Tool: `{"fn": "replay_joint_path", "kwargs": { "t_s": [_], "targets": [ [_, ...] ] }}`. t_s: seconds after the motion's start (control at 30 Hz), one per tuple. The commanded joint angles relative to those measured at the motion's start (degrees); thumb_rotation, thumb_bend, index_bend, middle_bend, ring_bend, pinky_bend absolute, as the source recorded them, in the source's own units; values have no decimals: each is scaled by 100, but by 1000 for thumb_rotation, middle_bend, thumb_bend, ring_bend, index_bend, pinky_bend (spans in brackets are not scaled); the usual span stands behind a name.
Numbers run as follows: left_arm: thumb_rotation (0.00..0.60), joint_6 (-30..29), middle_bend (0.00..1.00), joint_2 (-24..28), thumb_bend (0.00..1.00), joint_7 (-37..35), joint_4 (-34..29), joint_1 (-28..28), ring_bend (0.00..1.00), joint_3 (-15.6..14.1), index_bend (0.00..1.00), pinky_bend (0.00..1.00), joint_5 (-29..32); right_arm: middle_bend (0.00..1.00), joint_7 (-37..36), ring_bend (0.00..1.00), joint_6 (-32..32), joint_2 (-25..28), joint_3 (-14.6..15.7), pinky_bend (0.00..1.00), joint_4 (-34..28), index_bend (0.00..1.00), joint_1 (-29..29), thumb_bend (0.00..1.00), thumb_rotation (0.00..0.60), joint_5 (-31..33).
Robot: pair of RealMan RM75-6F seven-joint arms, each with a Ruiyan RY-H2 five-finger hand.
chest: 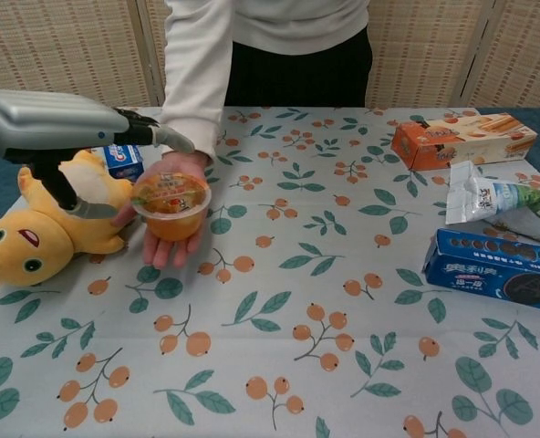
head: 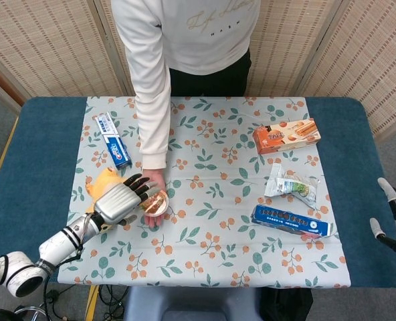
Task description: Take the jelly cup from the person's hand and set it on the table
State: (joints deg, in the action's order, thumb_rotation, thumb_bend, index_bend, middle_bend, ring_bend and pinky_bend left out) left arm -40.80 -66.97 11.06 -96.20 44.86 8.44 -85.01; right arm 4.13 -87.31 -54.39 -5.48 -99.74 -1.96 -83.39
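Observation:
An orange jelly cup (chest: 171,208) (head: 156,202) sits on the person's upturned palm (chest: 166,239), a little above the floral tablecloth. My left hand (head: 121,199) (chest: 65,130) has its fingers spread and reaches over the cup's left side; its fingertips (head: 146,191) hover at the cup's rim, and the thumb (chest: 89,210) sits lower beside the person's hand. It holds nothing. My right hand (head: 395,217) stays at the far right edge beyond the cloth, holding nothing; how its fingers lie is unclear.
A yellow plush toy (chest: 33,224) lies just left of the cup, under my left arm. A toothpaste box (head: 112,139) lies behind it. On the right are an orange snack box (head: 286,136), a white packet (head: 290,184) and a blue cookie box (head: 290,222).

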Motion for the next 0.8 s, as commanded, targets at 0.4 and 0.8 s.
{"fn": "replay_joint_path", "kwargs": {
  "t_s": [0.4, 0.8],
  "targets": [
    [600, 508, 0, -448, 321, 642, 306, 611, 0, -21, 31, 0, 857, 221, -26, 192, -21, 72, 4, 411, -5, 86, 37, 350, 600, 38],
    [600, 389, 1, -679, 321, 749, 414, 748, 55, -180, 122, 37, 1104, 221, -43, 192, -113, 100, 24, 411, -25, 86, 124, 350, 600, 59]
  ]
}}
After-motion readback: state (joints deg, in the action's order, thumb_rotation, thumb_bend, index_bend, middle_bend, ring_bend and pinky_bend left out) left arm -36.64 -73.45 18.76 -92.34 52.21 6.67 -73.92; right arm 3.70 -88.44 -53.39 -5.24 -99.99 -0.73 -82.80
